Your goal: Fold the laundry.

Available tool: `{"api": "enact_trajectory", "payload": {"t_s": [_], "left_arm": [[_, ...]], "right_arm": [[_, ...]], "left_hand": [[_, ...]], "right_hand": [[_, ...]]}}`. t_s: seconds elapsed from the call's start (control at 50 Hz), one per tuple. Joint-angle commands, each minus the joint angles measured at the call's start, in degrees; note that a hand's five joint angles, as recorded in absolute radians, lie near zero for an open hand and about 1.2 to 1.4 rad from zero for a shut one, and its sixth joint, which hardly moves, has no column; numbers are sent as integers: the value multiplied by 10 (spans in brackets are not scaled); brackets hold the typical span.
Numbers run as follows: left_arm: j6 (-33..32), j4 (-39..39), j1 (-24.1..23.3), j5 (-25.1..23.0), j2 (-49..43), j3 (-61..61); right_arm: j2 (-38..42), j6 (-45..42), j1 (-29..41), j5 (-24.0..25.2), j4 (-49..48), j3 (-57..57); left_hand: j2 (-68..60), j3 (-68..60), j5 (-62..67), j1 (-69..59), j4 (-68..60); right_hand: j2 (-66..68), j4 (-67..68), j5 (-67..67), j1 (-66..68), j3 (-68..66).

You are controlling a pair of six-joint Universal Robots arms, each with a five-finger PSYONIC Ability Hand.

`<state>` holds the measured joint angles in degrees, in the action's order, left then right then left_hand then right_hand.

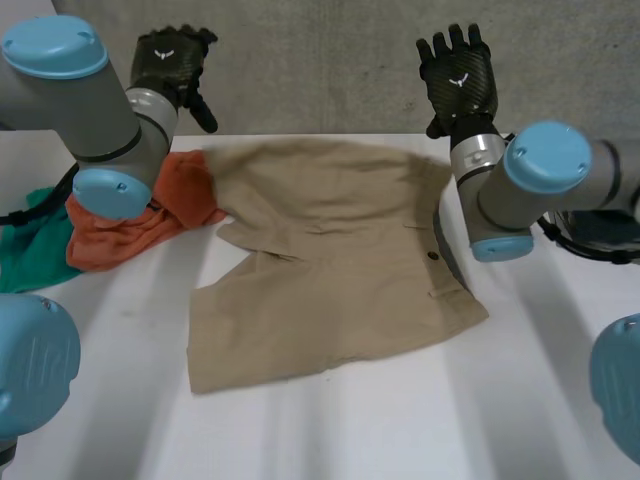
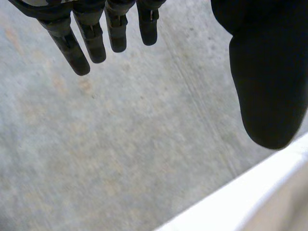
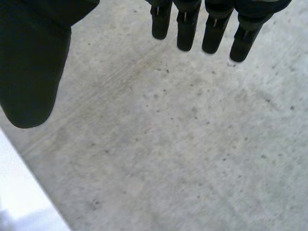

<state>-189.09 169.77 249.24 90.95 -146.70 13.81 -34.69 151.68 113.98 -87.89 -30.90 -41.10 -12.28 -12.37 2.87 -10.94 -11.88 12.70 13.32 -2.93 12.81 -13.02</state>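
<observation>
On the table's middle: tan shorts [image 1: 330, 260] lying flat on the white table [image 1: 400, 430], opened out. Both legs point toward the left arm's side with a notch between them; waistband and dark button [image 1: 433, 256] toward the right arm.
At the left arm's side: orange garment [image 1: 120, 235] bunched up, touching the shorts' far leg and partly hidden under the left arm. Green garment [image 1: 35, 250] crumpled just beyond it, at the table's edge.
Left hand [image 1: 172, 62]: raised above the table's far edge, well apart from all cloth. Fingers [image 2: 91, 38] straight and slightly spread, thumb held off to one side, nothing between them.
Right hand [image 1: 458, 80]: raised likewise above the far edge, clear of the shorts. Fingers [image 3: 214, 29] straight, a little apart, thumb wide, holding nothing.
Done so far, as a judgement: shorts spread out and fairly smooth, with a few creases near the crotch; no fold made in them.
Left to do, as a judgement: nearly everything. Folding the shorts, then the orange and green pieces, both in heaps.
Likely next: lowering both hands onto the shorts' edges for a first fold, one leg over the other.
</observation>
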Motion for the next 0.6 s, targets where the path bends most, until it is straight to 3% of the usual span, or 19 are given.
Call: {"api": "enact_trajectory", "payload": {"t_s": [0.02,0.08,0.16,0.38,0.5,0.56,0.6], "left_arm": [[-33,3,-8,51,54,22],[-44,4,-10,71,102,74],[-49,4,-16,63,180,168],[-69,-28,-43,-9,406,492],[-109,-73,-55,-56,479,664],[-119,-96,-60,-71,484,721],[-122,-112,-65,-79,483,772]], "right_arm": [[-34,4,1,12,40,6],[-77,27,-2,20,88,-5],[-133,31,-10,35,171,-28],[-260,16,-60,139,454,-140],[-287,-45,-93,200,572,-248],[-290,-92,-107,221,567,-297],[-290,-143,-119,240,547,-349]], "left_hand": [[23,24,-29,9,19],[23,24,-29,9,19],[23,24,-29,9,19],[23,24,-29,9,19],[-253,-252,247,-266,-257],[-396,-395,390,-410,-400],[-413,-412,407,-427,-417]], "right_hand": [[-27,-33,29,-28,30],[-27,-33,29,-28,30],[-27,-33,29,-28,30],[-21,-27,23,-22,24],[223,217,-221,222,-220],[281,275,-278,280,-277],[289,283,-287,288,-286]]}}
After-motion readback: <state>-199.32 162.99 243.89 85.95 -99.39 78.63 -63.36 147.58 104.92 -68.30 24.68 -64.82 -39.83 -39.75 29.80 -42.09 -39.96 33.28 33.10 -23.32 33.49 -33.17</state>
